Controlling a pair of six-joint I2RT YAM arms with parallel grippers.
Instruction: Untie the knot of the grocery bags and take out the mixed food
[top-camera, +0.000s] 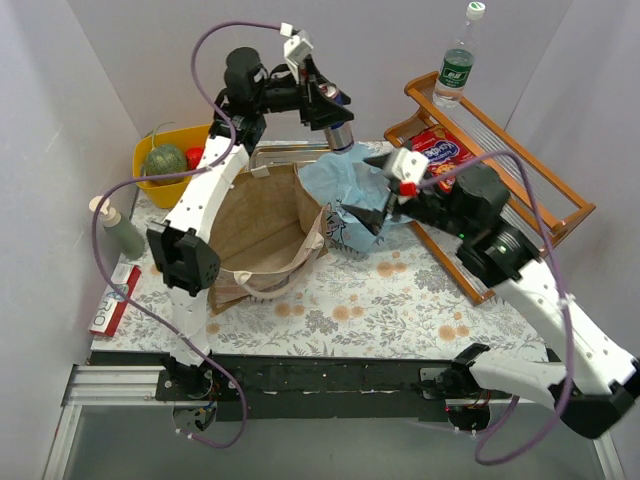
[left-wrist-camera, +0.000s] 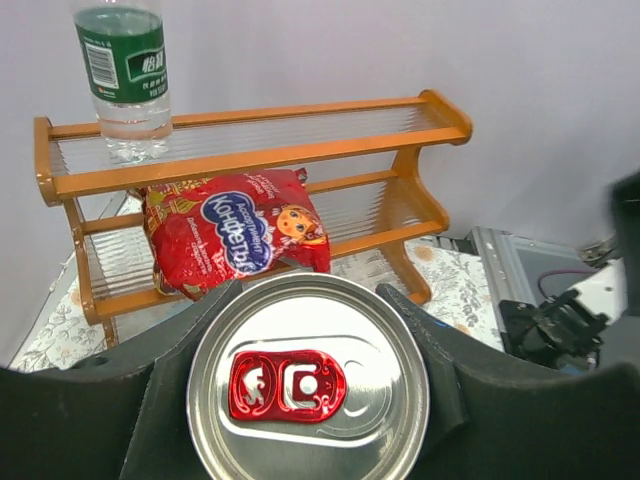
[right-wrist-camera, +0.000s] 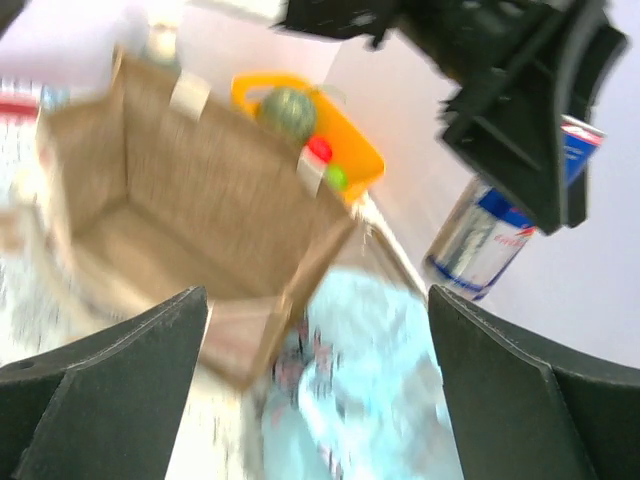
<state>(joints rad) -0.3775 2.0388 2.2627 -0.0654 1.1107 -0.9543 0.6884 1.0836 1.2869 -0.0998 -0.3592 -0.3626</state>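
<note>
My left gripper (top-camera: 338, 128) is shut on the blue-silver can (top-camera: 341, 136) and holds it in the air above the far end of the light blue plastic bag (top-camera: 345, 185). In the left wrist view the can's silver top with its red tab (left-wrist-camera: 308, 385) sits between my fingers (left-wrist-camera: 175, 340). My right gripper (top-camera: 376, 216) is open and empty high above the blue bag (right-wrist-camera: 370, 380). The brown paper bag (top-camera: 265, 225) stands open to its left and looks empty in the right wrist view (right-wrist-camera: 170, 200). The green melon (top-camera: 165, 160) lies in the yellow tub (top-camera: 200, 135).
A wooden rack (top-camera: 520, 180) at the right holds the red snack packet (top-camera: 438, 150) on its lower shelf and the clear bottle (top-camera: 458, 60) on top. A pump soap bottle (top-camera: 120, 230) and a red-white box (top-camera: 115, 300) are at the left edge.
</note>
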